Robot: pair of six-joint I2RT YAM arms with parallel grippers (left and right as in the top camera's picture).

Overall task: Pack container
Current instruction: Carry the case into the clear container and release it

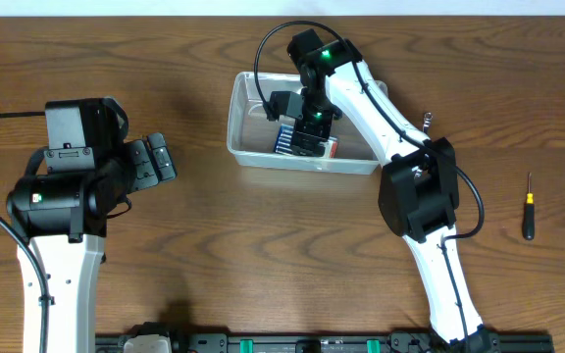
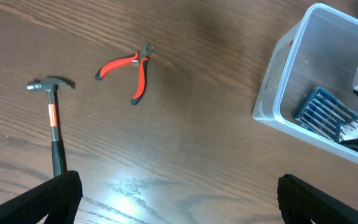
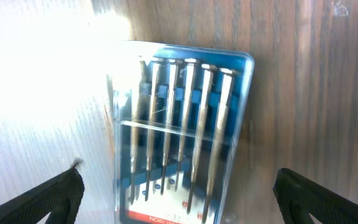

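The clear plastic container (image 1: 248, 147) stands at the table's back middle and shows in the left wrist view (image 2: 278, 93). A blue case of precision screwdrivers (image 3: 179, 130) lies flat inside it, also seen overhead (image 1: 284, 143) and in the left wrist view (image 2: 328, 115). My right gripper (image 3: 178, 199) is open and hangs just above the case, inside the container (image 1: 307, 120). My left gripper (image 2: 179, 199) is open and empty over bare table at the left (image 1: 155, 162). Red-handled pliers (image 2: 132, 68) and a hammer (image 2: 53, 118) lie on the table in the left wrist view.
A small black-handled screwdriver (image 1: 529, 208) lies at the far right of the table. A small metal item (image 1: 427, 120) lies beside the right arm. The right arm reaches over the container's right end.
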